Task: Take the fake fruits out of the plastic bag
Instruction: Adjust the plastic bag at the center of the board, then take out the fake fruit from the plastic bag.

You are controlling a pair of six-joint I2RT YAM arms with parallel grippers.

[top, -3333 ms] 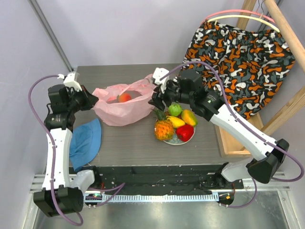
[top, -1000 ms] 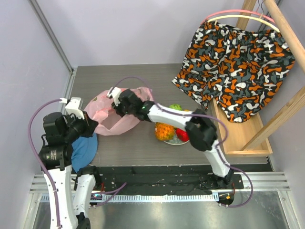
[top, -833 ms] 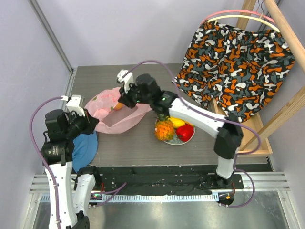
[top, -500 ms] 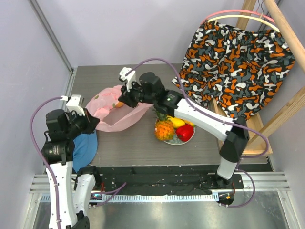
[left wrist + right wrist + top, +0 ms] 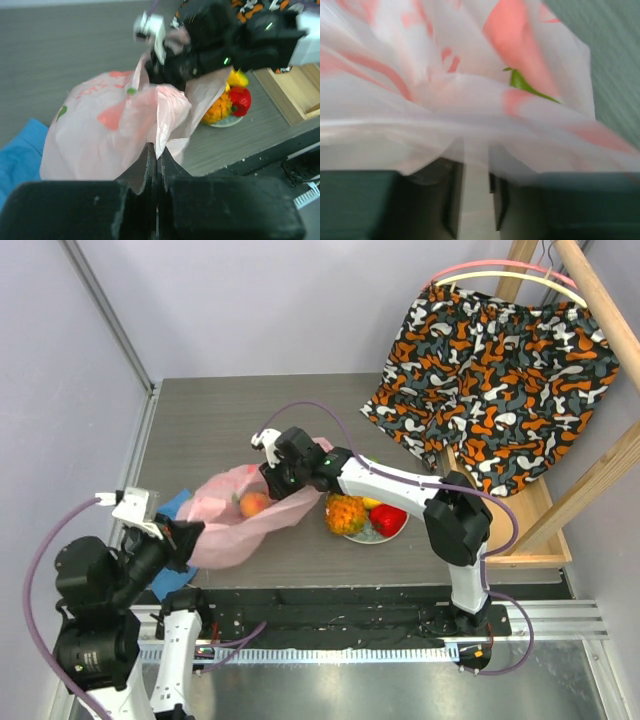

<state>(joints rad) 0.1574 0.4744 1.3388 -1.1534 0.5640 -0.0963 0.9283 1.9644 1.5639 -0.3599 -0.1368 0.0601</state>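
— While the plastic bag (image 5: 235,530) is stretched out like that over the near left of the worktop (image 5: 200,410), can you see anything in it?

— One orange peach (image 5: 255,504), showing through the pink film about midway along.

— Who has hold of the bag?

— Only the left arm. The left end effector (image 5: 188,538) has its fingers pressed together on a fold at the near end; its wrist view (image 5: 154,157) shows no gap. The right end effector (image 5: 277,478) reaches into the bag's mouth, its fingers slightly parted and not gripping the film.

— And the other fruit?

— On the plate (image 5: 375,538), just right of the bag: a pineapple (image 5: 345,513), a red piece (image 5: 388,520) and a yellow piece (image 5: 372,503), bunched together.

— That blue thing?

— A hat (image 5: 20,150), partly under the bag's near-left end.
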